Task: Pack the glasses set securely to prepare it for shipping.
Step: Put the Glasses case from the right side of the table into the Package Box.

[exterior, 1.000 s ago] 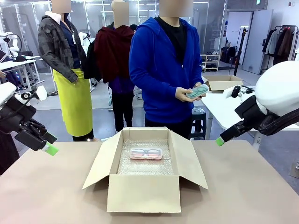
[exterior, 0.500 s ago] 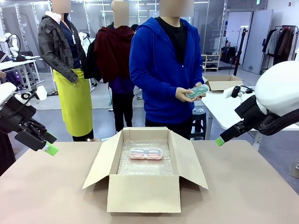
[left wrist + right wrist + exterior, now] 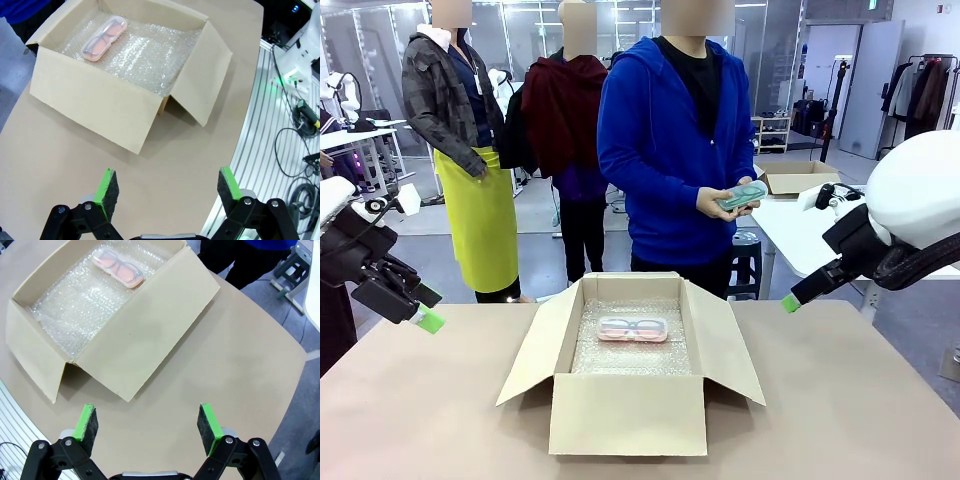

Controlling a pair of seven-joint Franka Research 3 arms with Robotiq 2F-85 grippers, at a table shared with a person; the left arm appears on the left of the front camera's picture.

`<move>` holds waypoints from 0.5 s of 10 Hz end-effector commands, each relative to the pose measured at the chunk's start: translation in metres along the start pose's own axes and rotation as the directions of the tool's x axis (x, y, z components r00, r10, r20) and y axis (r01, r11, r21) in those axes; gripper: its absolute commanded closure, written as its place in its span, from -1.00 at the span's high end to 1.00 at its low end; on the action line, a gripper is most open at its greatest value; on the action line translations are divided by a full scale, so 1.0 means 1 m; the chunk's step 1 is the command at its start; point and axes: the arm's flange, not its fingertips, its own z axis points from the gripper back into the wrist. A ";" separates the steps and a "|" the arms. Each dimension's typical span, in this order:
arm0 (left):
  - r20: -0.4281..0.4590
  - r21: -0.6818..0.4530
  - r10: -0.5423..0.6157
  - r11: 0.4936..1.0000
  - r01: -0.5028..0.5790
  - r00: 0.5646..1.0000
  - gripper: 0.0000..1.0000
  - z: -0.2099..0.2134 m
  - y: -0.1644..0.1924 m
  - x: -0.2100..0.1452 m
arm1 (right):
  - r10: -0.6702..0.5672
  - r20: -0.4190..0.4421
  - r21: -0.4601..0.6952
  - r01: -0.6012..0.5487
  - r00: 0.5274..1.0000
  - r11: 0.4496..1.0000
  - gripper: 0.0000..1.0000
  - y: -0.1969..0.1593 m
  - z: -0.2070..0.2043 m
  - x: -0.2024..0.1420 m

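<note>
The pink glasses case [image 3: 632, 329] lies flat on bubble wrap at the back of the open cardboard box [image 3: 625, 415]; it also appears as the pink case [image 3: 103, 38] and pink case [image 3: 118, 267] in the wrist views. A person in a blue hoodie stands behind the box holding the mint green case [image 3: 742, 195] in both hands at waist height. My left gripper [image 3: 162, 186] hovers open above the table, off the box's left side. My right gripper [image 3: 148, 422] hangs open off the box's right side. Both are empty.
The box's flaps [image 3: 722, 345] are spread outward on both sides. Bare tan table [image 3: 440, 420] surrounds the box. Two clothed mannequins stand behind at the left. A second table with a small open box [image 3: 800, 180] stands at the back right.
</note>
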 end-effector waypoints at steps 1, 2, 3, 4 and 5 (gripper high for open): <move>0.014 -0.021 -0.018 1.000 0.018 1.000 1.00 0.003 0.001 0.000 | 0.001 0.001 0.000 -0.001 1.000 1.000 1.00 0.000 0.000 0.000; 0.014 -0.021 -0.018 1.000 0.018 1.000 1.00 0.003 0.001 0.000 | 0.001 0.001 0.000 -0.001 1.000 1.000 1.00 0.000 0.000 0.000; 0.014 -0.021 -0.018 1.000 0.018 1.000 1.00 0.003 0.001 0.000 | 0.001 0.001 0.000 -0.001 1.000 1.000 1.00 0.000 0.000 0.000; 0.014 -0.021 -0.018 1.000 0.018 1.000 1.00 0.003 0.001 0.000 | 0.001 0.001 0.000 -0.001 1.000 1.000 1.00 0.000 0.000 0.000; 0.014 -0.021 -0.018 1.000 0.018 1.000 1.00 0.003 0.001 0.000 | 0.001 0.001 0.000 -0.001 1.000 1.000 1.00 0.000 0.000 0.000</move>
